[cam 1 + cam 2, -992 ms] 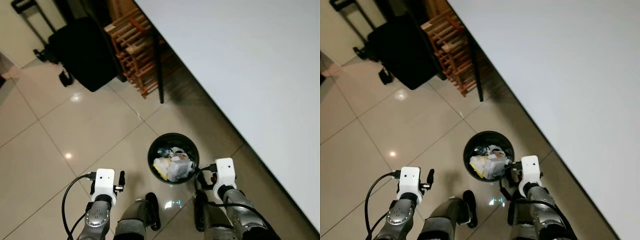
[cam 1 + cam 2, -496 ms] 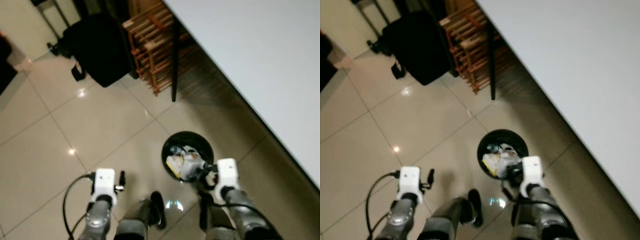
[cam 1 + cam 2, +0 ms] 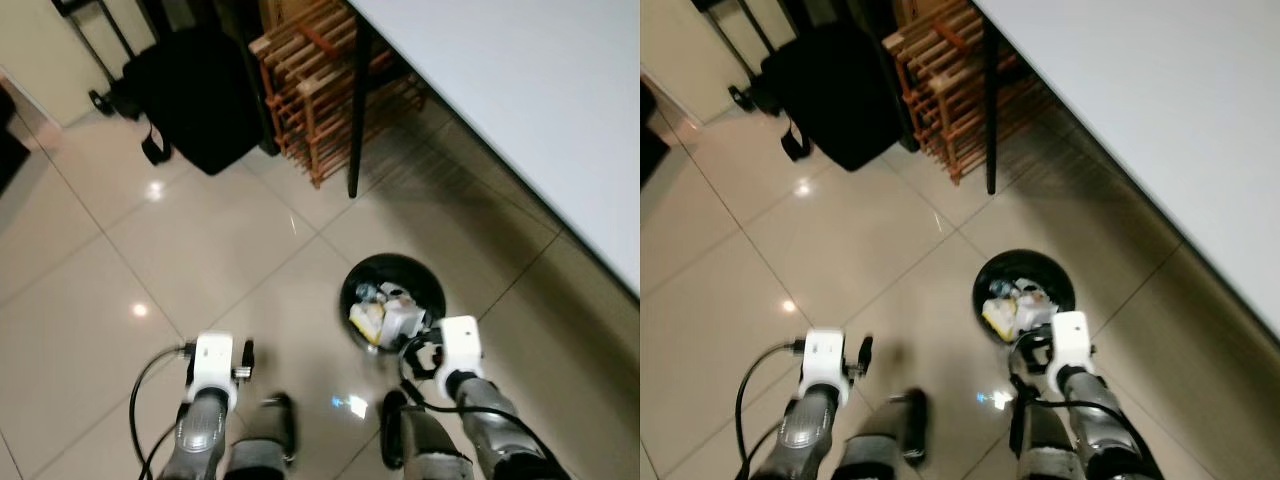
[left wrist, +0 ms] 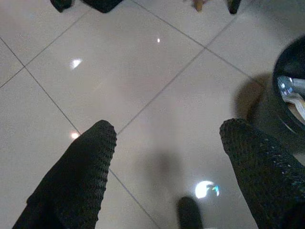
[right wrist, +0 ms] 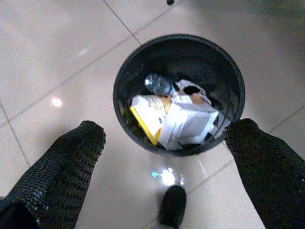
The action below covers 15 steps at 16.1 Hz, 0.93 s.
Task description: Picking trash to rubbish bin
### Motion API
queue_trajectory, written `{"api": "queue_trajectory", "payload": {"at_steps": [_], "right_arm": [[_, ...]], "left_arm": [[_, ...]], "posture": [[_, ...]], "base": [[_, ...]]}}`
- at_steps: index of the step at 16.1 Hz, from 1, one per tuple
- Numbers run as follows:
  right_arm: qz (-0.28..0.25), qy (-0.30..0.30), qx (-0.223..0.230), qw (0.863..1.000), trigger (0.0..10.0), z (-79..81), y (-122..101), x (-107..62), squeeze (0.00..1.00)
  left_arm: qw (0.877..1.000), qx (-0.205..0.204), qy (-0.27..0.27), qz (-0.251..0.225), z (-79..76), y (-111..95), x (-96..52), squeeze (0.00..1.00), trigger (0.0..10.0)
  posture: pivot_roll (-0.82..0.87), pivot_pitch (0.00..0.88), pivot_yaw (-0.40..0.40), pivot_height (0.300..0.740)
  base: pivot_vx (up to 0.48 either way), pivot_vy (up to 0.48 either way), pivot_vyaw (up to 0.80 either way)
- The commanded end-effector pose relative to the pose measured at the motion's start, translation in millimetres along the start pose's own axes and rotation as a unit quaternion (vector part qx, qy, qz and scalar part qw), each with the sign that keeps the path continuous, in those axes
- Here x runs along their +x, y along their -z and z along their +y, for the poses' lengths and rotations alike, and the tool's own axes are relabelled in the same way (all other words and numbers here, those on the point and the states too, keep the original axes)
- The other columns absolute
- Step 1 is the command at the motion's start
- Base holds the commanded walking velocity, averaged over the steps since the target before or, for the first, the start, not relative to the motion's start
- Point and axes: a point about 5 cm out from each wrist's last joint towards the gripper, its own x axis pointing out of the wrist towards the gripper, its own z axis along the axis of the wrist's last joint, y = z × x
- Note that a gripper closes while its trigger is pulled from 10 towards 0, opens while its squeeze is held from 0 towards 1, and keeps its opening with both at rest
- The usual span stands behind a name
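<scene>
Two grippers nearest, both spread wide and empty: right gripper (image 5: 164,143) poised just short of the black rubbish bin (image 5: 128,67), left gripper (image 4: 167,138) hovering above bare tiled floor (image 4: 143,62) just beside the bin. Inside the bin, mixed trash (image 5: 176,119): white paper packaging, a yellow-edged carton, a crushed clear bottle. No loose litter visible on the tiles around. Probably between drops, with the last piece already binned and nothing in hand. Next, likely a turn away to search for more litter. Farther off, a black table leg (image 3: 353,110), a slatted wooden rack (image 3: 310,90), a black bag (image 3: 195,95) on the floor, and the white tabletop (image 3: 540,100) overhead on the right.
</scene>
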Motion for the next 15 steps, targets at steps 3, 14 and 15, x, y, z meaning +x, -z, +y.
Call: {"api": "queue_trajectory", "payload": {"at_steps": [3, 14, 15], "right_arm": [[0.017, -0.013, 0.009, 1.0, 10.0, 11.5, 10.3, -1.7, 0.0], [0.016, -0.016, 0.011, 1.0, 10.0, 14.4, 10.3, -1.1, 0.0], [0.016, -0.017, 0.011, 1.0, 10.0, 14.4, 10.3, -1.0, 0.0]], "left_arm": [[0.999, 0.003, -0.011, 0.037, 9.2, 19.9, -11.9, 0.0, 10.0], [0.999, 0.006, -0.008, 0.037, 9.0, 18.2, -9.7, 0.0, 10.0], [0.999, 0.006, -0.009, 0.037, 9.1, 18.1, -9.6, 0.0, 10.0]], "posture": [[0.04, 0.336, 0.107, 0.74], [0.04, 0.318, 0.112, 0.74], [0.04, 0.321, 0.112, 0.74]], "base": [[0.0, 0.255, 0.0], [0.0, 0.031, 0.0], [0.0, 0.356, 0.0]]}}
